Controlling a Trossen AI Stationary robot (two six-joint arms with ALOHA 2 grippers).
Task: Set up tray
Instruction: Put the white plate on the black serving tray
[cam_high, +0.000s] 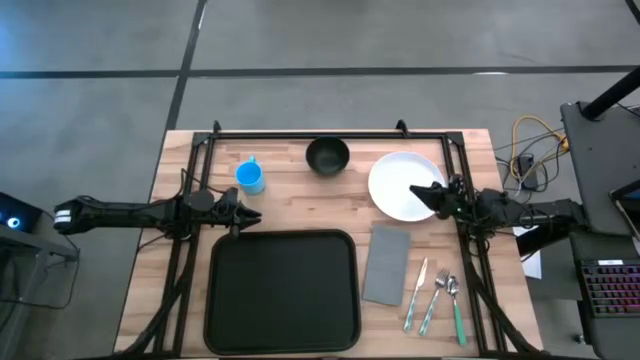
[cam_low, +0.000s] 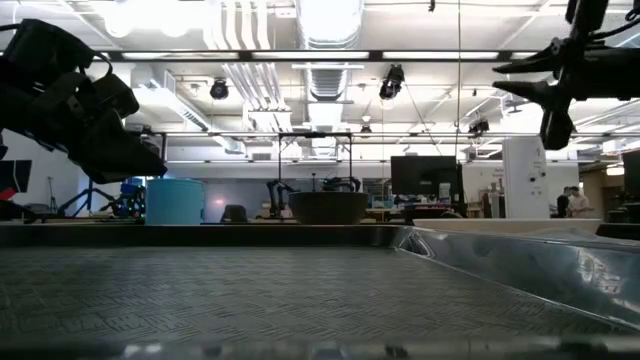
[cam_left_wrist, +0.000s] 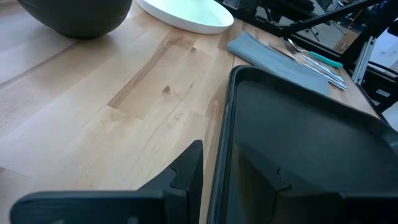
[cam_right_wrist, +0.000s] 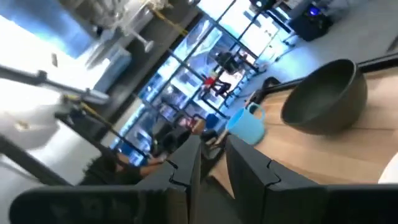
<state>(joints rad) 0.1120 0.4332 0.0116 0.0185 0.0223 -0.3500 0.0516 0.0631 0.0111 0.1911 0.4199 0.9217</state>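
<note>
Over on the left we have the left gripper (cam_high: 248, 215) hanging above the bare wood just past the far left corner of the tray (cam_high: 283, 290). From its own wrist view we see the two fingers (cam_left_wrist: 186, 167) a small gap apart, gripping nothing, with the tray's raised rim (cam_left_wrist: 225, 118) running right beneath that gap. The tray itself lies flat at the near middle of the table (cam_high: 280, 195), black and bare inside. Just beyond the left gripper stands the blue cup (cam_high: 250, 176), upright, handle turned to the far side. Moving along, we come to the dark bowl (cam_high: 327, 156) at the far edge, then the white plate (cam_high: 400, 185) beside it. The right gripper (cam_high: 428, 196) hovers over the plate's near right portion, well apart from the tray; its fingers (cam_right_wrist: 186, 163) are parted a little and hold nothing. Below the plate lies the grey napkin (cam_high: 386, 264), just beside the tray's right rim, and to its right the cutlery (cam_high: 436, 297): three pieces in a row, one with a green handle.
</note>
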